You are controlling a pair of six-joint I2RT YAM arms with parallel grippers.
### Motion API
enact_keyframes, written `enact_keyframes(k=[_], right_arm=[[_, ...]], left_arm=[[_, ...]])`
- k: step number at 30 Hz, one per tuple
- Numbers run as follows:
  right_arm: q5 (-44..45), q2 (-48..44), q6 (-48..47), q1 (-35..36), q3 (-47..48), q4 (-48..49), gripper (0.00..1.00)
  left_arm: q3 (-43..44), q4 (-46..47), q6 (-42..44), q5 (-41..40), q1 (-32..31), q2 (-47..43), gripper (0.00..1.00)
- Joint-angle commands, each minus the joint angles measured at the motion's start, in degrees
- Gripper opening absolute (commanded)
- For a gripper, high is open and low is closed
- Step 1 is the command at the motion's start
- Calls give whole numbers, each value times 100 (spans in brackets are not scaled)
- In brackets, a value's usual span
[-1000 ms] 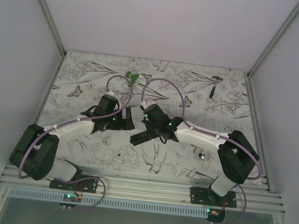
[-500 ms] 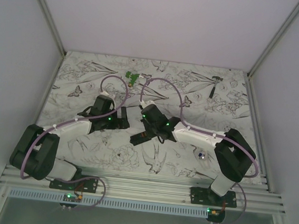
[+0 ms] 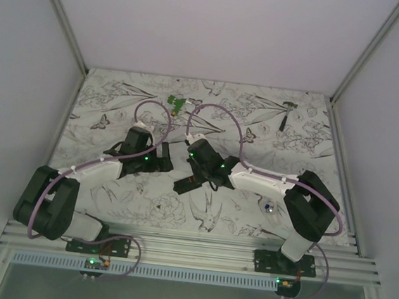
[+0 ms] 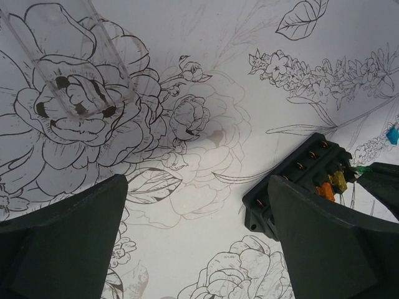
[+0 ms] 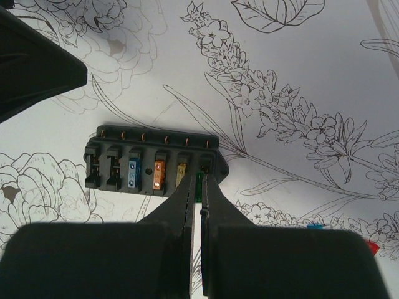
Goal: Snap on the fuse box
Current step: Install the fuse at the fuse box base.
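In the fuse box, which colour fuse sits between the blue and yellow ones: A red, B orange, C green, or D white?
B: the right wrist view shows the orange fuse in the fuse box between the blue fuse and the yellow fuse.

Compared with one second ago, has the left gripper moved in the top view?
Yes. The left gripper has shifted slightly leftward in that view, away from the small green piece, which lies in the same place farther back.

The fuse box [image 5: 153,159] is laid near the middle of the table [image 3: 119,106]. The right gripper [image 5: 199,182] is set at its right end. The left gripper [image 4: 193,205] is placed just beside its left. A clear piece [image 4: 81,68] seems to lie well apart from it.
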Motion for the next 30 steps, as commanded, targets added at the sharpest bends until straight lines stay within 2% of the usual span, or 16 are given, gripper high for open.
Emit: enact_keyframes(k=[1,30], right_arm=[[131,71,-59,52,81,183,0],[211,182,42,53,-93,215,0]], left_arm=[[9,70,63,110,29,59,100],[18,102,28,216,33,111,100]])
